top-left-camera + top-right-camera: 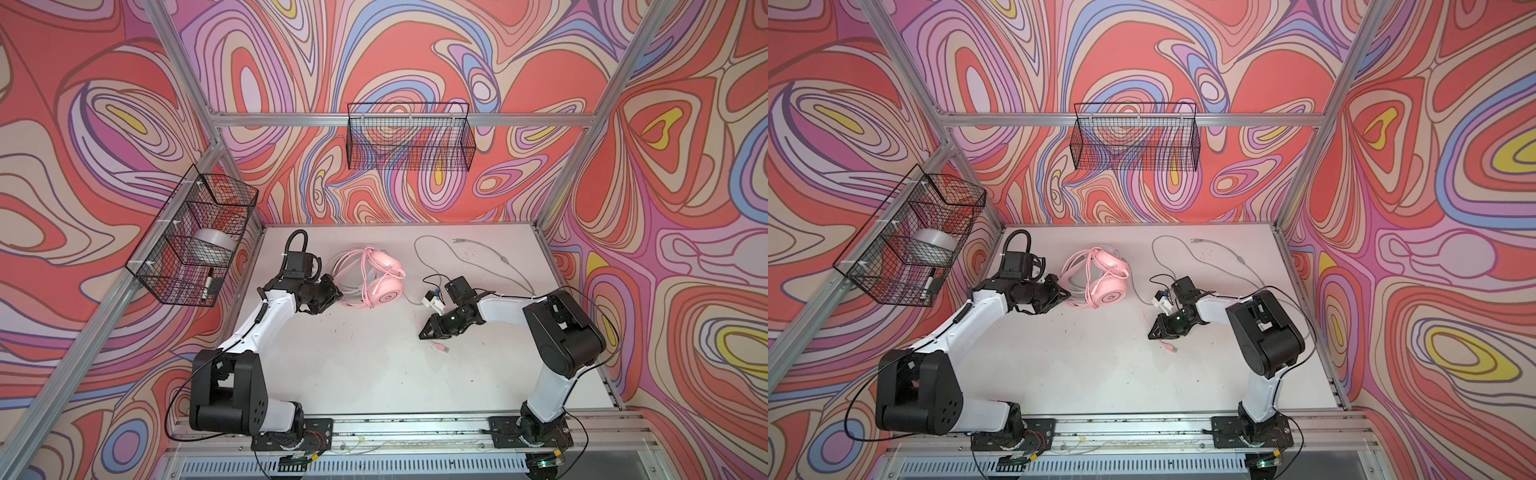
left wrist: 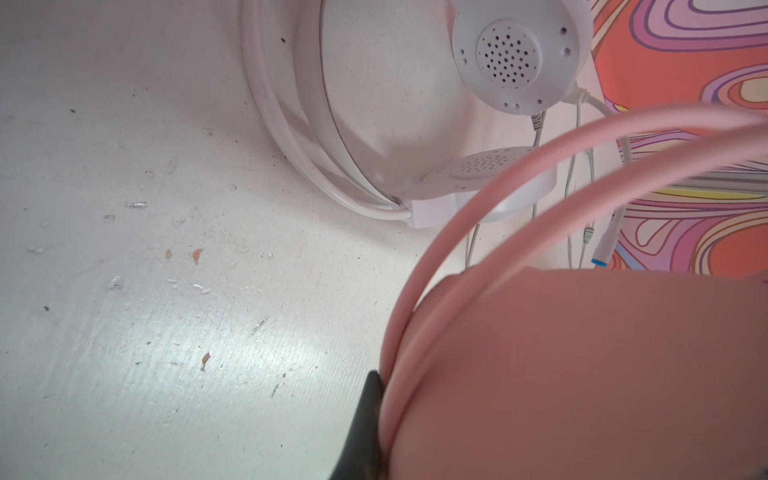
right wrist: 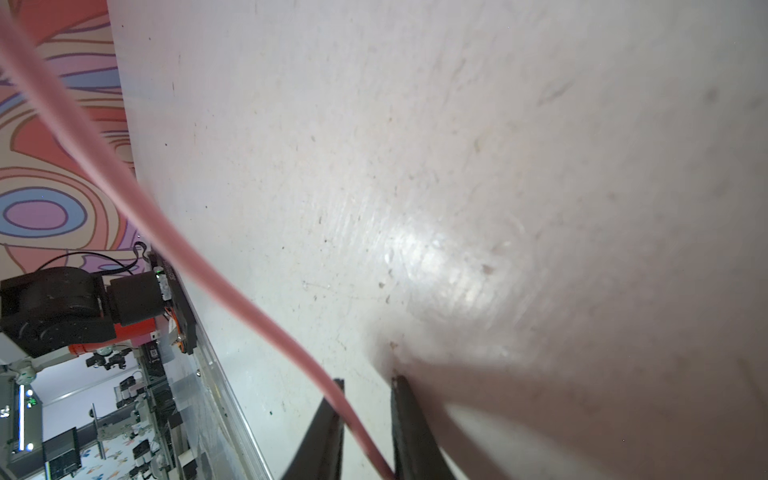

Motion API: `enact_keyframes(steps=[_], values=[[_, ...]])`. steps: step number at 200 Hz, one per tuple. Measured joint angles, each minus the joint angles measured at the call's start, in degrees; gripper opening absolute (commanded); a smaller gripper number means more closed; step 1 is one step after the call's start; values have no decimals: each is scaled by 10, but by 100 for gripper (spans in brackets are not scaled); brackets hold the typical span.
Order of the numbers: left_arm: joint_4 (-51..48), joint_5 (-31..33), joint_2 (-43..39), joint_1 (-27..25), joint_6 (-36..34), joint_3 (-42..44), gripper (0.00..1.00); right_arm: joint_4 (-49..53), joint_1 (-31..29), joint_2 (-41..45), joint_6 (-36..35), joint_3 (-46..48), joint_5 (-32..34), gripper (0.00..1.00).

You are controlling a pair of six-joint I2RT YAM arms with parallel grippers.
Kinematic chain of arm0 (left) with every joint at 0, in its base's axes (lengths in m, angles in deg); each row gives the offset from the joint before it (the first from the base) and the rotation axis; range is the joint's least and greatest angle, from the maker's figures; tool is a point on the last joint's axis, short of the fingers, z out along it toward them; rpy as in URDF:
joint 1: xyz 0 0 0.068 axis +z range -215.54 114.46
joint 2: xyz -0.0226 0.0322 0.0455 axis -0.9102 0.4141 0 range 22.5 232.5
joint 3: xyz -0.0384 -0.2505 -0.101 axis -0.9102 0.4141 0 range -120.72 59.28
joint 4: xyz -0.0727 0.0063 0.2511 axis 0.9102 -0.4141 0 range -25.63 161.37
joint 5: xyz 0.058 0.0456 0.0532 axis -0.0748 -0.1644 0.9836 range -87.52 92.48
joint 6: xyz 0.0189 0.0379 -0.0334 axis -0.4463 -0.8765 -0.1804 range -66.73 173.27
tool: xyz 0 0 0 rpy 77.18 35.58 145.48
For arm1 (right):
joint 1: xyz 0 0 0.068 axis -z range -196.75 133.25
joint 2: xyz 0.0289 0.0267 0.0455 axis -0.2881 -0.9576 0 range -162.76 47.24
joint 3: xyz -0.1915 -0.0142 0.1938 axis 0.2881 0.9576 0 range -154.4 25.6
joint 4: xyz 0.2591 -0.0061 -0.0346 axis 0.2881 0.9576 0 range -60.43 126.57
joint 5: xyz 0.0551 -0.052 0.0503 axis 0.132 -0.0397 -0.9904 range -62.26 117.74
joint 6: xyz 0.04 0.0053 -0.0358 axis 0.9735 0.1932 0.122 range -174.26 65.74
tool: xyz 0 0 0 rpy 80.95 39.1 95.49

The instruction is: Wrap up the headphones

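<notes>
Pink headset (image 1: 384, 276) sits at 11 o'clock on the counter (image 1: 353, 365), against the white headset (image 2: 515, 54). Its cups line up 12-to-6, the band crown points to 9, and the pink cable (image 3: 166, 224) trails toward 5 to its plug (image 1: 444, 348). Judged light, with a stiff springy band, hard slippery cups and a limp cable, so hold the band and draw the cable near its free end. Left hand (image 1: 334, 295) is clenched, apparently on the pink band at its crown; right hand (image 1: 426, 332) has its jaws narrowly apart around the cable, not pinching.
</notes>
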Motion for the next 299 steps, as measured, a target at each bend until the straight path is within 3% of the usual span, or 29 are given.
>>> enact_keyframes(steps=[80,151,228,299], values=[[0,33,-6,0,17,13,0,14,-17,19,2,4,54,6],[7,74,-65,0,68,62,0,40,-68,40,-15,-8,127,0],[8,106,-76,0,116,65,0,41,-129,121,-63,-8,215,0],[9,125,-77,-16,136,65,0,64,-158,129,-115,-38,269,0]])
